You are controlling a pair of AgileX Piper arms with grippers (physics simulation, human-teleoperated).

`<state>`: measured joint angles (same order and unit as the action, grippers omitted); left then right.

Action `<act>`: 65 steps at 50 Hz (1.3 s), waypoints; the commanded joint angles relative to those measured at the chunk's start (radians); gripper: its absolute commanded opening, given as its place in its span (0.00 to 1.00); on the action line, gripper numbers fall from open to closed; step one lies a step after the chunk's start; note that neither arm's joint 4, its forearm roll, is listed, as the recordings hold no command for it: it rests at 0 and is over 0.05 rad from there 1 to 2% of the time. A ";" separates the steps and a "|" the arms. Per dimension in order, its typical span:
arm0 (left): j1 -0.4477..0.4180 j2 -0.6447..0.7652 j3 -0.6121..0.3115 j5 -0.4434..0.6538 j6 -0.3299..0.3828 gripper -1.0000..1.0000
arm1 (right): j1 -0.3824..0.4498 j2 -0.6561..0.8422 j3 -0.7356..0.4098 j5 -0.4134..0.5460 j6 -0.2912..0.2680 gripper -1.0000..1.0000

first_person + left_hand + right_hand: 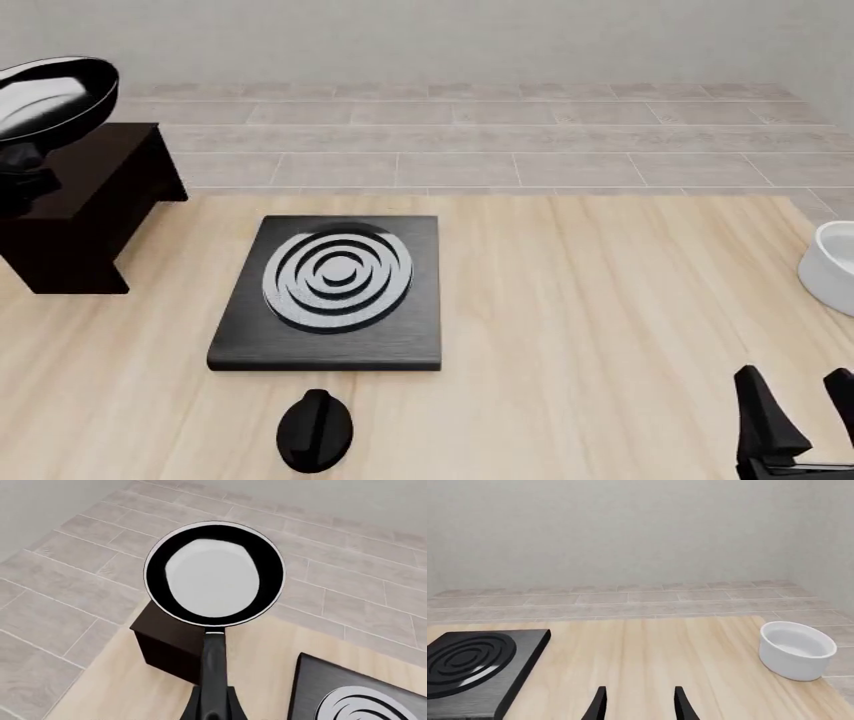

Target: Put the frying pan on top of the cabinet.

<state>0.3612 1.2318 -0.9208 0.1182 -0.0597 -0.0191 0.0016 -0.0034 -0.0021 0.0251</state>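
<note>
Frying pan held by its handle in left gripper, raised above cabinet at table's far left corner, not resting on it. Right gripper unclenched, holding nothing, low over table near white bowl. Stove plate between arms.

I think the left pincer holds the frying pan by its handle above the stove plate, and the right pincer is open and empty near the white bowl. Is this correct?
Not quite. The left pincer holds the frying pan by its handle above the cabinet, not above the stove plate; the front view shows this. The rest is right: the right pincer is open and empty near the white bowl.
</note>
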 commanded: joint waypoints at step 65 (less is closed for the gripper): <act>0.052 0.174 0.060 -0.200 0.027 0.00 | 0.004 0.008 -0.026 0.022 -0.011 1.00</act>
<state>0.4084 1.4000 -0.8408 -0.0523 -0.0434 -0.0167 0.0074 -0.0270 0.0186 0.0163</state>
